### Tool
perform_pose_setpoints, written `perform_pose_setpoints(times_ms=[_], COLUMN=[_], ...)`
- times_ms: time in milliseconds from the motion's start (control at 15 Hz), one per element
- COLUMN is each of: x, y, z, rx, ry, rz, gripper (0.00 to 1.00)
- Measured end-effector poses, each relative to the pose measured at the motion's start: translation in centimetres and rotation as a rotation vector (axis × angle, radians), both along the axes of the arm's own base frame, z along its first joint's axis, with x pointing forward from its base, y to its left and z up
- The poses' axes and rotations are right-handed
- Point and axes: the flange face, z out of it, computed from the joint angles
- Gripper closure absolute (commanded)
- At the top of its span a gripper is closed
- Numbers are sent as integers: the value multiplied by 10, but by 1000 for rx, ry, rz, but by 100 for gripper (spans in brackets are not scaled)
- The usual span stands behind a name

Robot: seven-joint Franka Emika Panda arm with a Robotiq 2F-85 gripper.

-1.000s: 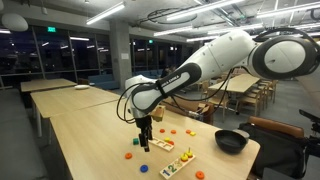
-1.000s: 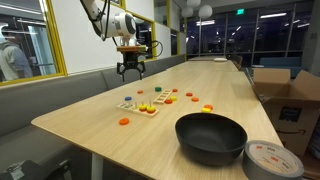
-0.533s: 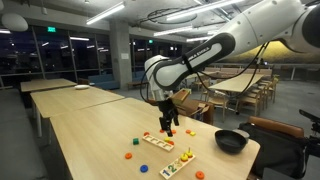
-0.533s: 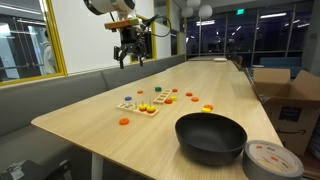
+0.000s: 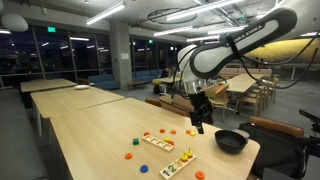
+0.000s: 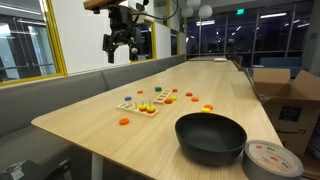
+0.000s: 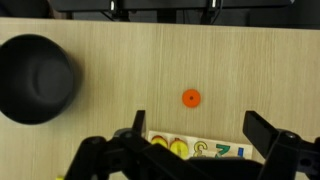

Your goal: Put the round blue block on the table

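Observation:
A tiny round blue block [image 5: 143, 168] lies on the pale wood table [image 5: 90, 130] near its front edge, left of the toy boards [image 5: 158, 142]. I cannot make it out in the wrist view. My gripper [image 5: 198, 123] hangs open and empty well above the table, between the boards and the black bowl [image 5: 231, 140], far from the block. It also shows high over the table's far side in an exterior view [image 6: 118, 48]. In the wrist view the gripper [image 7: 200, 130] has its jaws wide apart over a number board [image 7: 205, 150], with an orange round piece [image 7: 191, 97] beyond.
The black bowl [image 6: 211, 136] and a tape roll [image 6: 272, 160] sit at one table end. Orange pieces [image 5: 129, 154] [image 6: 124, 121] and yellow and green ones lie around the boards [image 6: 140, 105]. The bowl also shows in the wrist view [image 7: 37, 78]. A cardboard box [image 6: 285, 95] stands beside the table.
The arm has lifted and swung away from above the loose pieces, past the boards, toward the bowl end. The gripper stayed open and empty.

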Motion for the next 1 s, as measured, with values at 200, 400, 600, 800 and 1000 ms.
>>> perform_pose_setpoints(times_ms=[200, 400, 600, 800, 1000], x=[-36, -58, -73, -89, -98], y=[-22, -31, -35, -38, -39], z=[0, 4, 13, 19, 21], rx=[2, 19, 40, 47, 48], ry=[2, -65, -173, -232, -246], rz=[-72, -91, -96, -98, -99], gripper=[0, 0, 0, 0, 0])
